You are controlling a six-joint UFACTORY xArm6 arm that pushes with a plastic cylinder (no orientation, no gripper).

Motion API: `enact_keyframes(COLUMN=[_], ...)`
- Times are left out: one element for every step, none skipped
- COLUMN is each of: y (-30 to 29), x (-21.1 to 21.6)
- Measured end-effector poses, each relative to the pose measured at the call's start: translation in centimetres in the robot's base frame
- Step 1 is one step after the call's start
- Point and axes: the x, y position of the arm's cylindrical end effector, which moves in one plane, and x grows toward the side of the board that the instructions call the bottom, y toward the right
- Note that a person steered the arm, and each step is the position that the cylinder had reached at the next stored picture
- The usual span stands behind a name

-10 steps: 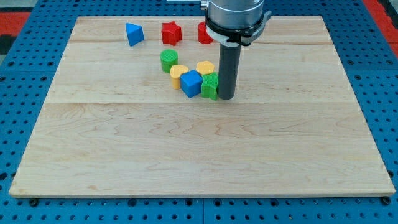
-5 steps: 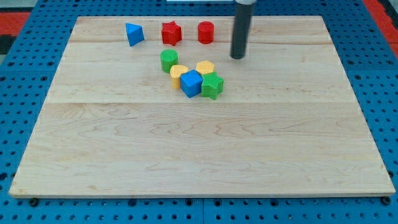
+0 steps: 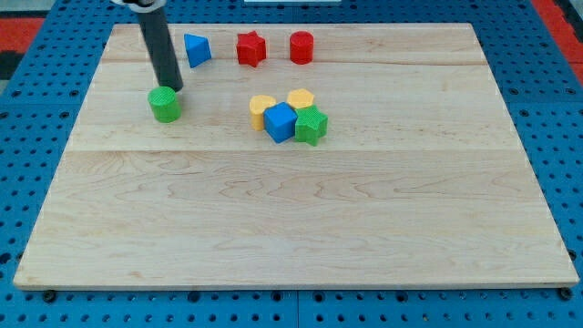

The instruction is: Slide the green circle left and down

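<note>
Tip (image 3: 172, 88) sitting just above-right of green circle (image 3: 165, 105), apparently touching; no fingers, holding nothing. Circle lying upper-left on surface (image 3: 291, 228). Risking an off-centre push sending it rolling off line. Blue triangle (image 3: 195, 49) nearby up top; lower-left path unobstructed.

my tip (image 3: 171, 88) touches the green circle (image 3: 165, 105) from the view's top.

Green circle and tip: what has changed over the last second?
The green circle has slid to the view's left and slightly down, away from the cluster. My tip crossed from the cluster's right side to just above-right of the circle. The yellow, blue and green cluster blocks and the top row stayed put.
</note>
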Motion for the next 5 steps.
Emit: enact_keyframes(y=[-0.1,-0.2,-2.3,-2.5,-0.7], x=[1.5,3.9,6.1,9.0,10.2])
